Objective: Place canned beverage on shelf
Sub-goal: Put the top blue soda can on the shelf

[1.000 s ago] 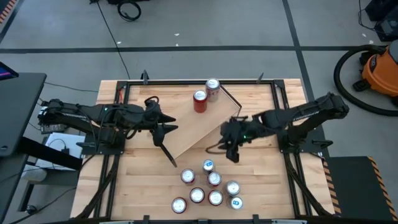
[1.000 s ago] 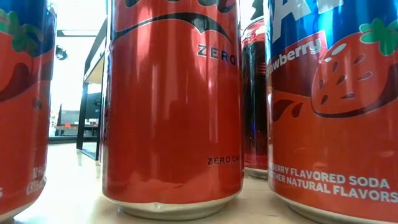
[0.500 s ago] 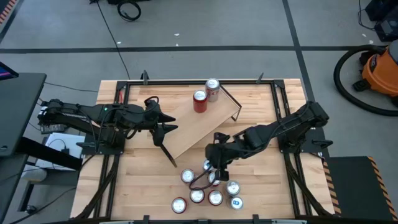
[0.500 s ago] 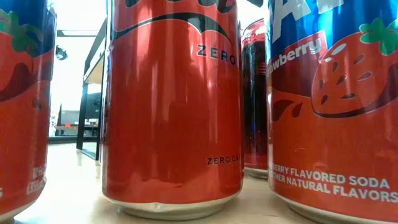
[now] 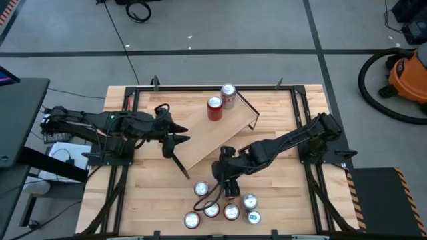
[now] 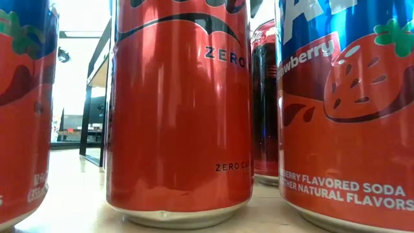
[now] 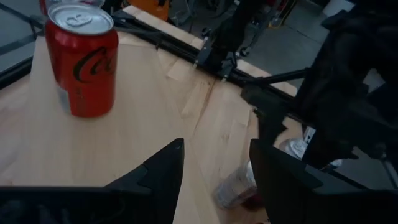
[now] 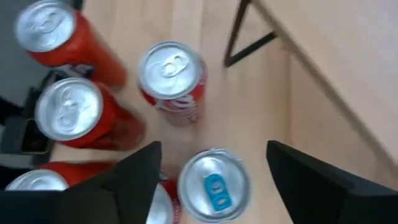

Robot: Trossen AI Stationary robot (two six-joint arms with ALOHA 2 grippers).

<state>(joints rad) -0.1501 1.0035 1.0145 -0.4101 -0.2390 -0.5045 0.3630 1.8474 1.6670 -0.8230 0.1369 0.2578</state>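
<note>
The shelf [image 5: 213, 133] is a long light-wood board lying slantwise across the table's middle, on black wire legs. A red cola can [image 5: 214, 108] and a silver-topped can [image 5: 228, 95] stand on its far end. Several more cans [image 5: 211, 209] stand upright in a cluster on the table near the front edge. My right gripper [image 5: 228, 188] is open above this cluster. In the right wrist view its fingers [image 8: 134, 180] stand on either side of a blue-tabbed can [image 8: 213, 185] without touching it. My left gripper [image 5: 181, 133] is open and empty over the shelf's left part, and the red can [image 7: 81, 59] shows beyond it.
The low view is filled by cluster cans close up: a red Zero can [image 6: 178, 110] and a strawberry soda can [image 6: 349, 110]. More cans [image 8: 172, 74] crowd around the blue-tabbed one. The shelf's wire leg [image 8: 249, 31] stands close to the cluster. Black frame rails [image 5: 293, 107] edge the tabletop.
My right gripper has gone from beside the shelf's right end toward the table's near edge and left, coming over the can cluster. The left arm and all cans have kept still.
</note>
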